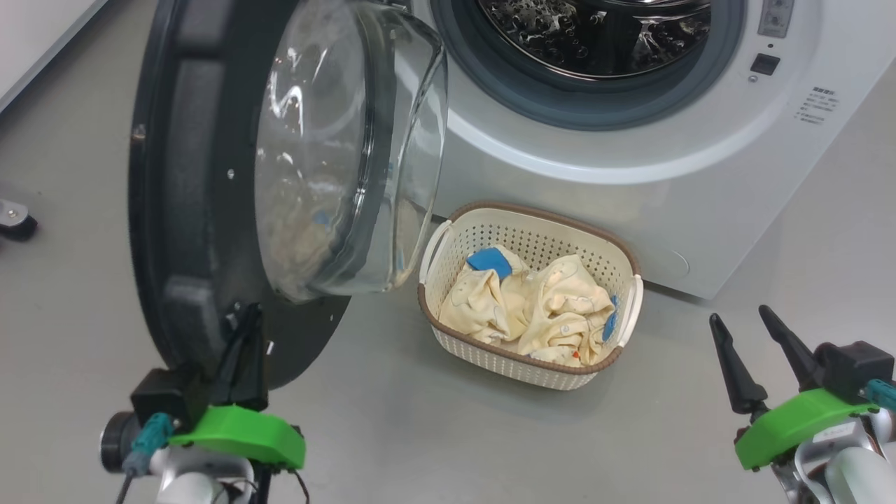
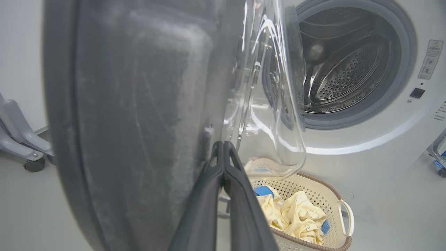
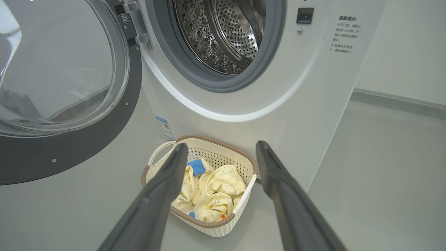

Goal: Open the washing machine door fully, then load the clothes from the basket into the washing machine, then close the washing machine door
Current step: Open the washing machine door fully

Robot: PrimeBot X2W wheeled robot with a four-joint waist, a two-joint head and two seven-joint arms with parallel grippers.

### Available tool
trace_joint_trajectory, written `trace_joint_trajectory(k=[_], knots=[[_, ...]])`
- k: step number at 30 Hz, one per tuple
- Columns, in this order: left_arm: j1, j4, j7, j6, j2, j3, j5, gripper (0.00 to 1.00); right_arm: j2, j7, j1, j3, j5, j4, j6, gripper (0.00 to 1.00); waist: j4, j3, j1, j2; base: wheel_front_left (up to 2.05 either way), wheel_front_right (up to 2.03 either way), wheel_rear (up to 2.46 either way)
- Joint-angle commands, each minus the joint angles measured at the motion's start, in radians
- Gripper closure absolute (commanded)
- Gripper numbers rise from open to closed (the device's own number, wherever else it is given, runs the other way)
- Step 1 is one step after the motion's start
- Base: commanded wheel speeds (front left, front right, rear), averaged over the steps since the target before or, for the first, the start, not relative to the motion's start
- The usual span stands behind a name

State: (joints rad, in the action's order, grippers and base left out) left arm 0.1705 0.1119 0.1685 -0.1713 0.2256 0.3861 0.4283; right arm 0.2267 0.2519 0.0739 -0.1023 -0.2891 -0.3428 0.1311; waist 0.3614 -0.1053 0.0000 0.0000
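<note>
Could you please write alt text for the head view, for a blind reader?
The washing machine door stands open at left, the shut left gripper at its lower rim. A basket of cream clothes sits on the floor before the washing machine, and the open right gripper hovers at lower right.

Left end effector (image 2: 223, 145), dark fingers pressed together, points at the inner face of the round black-rimmed glass door (image 2: 139, 104).

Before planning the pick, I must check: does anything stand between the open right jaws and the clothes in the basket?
Nothing visible does. The clothes lie uncovered in the basket, ahead of the right jaws. The washing machine door hangs open to the basket's left, off that path.
</note>
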Motion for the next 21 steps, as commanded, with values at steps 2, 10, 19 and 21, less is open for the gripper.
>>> trace_joint_trajectory(k=[2, 10, 19, 21], knots=[[0.061, 0.012, 0.019, -0.012, 0.048, -0.093, 0.026, 1.00, 0.039, 0.010, 0.019, -0.021, -0.007, 0.025, 0.000, 0.00, -0.006, -0.008, 0.0000, 0.0000, 0.00, 0.00, 0.00], [0.110, 0.106, 0.049, -0.020, 0.084, -0.196, 0.077, 1.00, 0.063, -0.005, 0.038, -0.037, -0.008, 0.039, 0.000, 0.00, -0.023, -0.043, 0.0000, 0.0000, 0.00, 0.00, 0.00], [0.183, 0.207, 0.082, -0.023, 0.129, -0.316, 0.118, 1.00, 0.111, -0.044, 0.044, -0.026, -0.006, 0.098, 0.000, 0.00, -0.037, -0.094, 0.0000, 0.0000, 0.00, 0.00, 0.00], [0.200, 0.229, 0.086, -0.016, 0.135, -0.332, 0.121, 1.00, 0.116, -0.052, 0.044, -0.021, -0.006, 0.112, 0.000, 0.00, -0.038, -0.105, 0.0000, 0.0000, 0.00, 0.00, 0.00]])
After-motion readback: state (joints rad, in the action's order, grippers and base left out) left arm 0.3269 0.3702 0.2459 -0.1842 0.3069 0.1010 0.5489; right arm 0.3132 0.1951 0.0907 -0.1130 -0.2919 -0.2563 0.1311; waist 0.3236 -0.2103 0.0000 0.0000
